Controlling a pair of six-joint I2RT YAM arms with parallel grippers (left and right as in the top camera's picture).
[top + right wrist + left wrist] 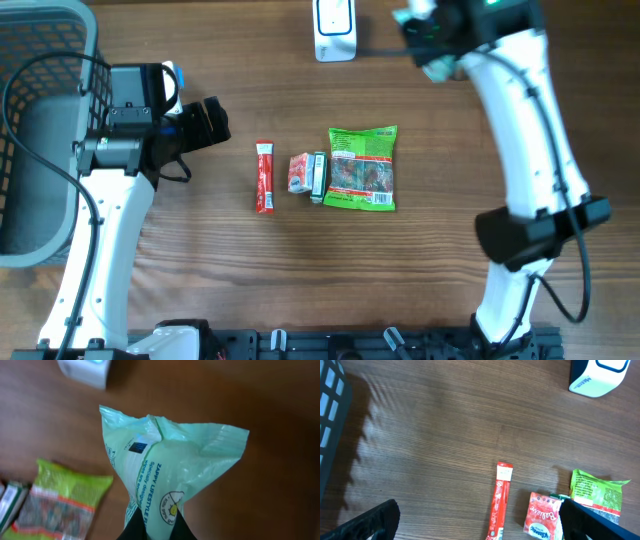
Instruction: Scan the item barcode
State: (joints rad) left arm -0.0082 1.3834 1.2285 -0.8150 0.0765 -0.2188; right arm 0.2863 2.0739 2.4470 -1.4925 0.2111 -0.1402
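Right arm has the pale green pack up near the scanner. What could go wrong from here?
1. The right gripper pinches only one edge of the pale green pack, so the floppy pack could slip or sag.
2. The pack is creased around its dark printed patch, so the scanner may not read it.

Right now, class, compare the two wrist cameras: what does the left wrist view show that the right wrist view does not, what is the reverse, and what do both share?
Only the left wrist view: the red stick packet, the edge of the grey basket and the open left gripper. Only the right wrist view: the pale green pouch, pinched in the shut right gripper. Both: the white scanner, the green snack bag and the wooden table.
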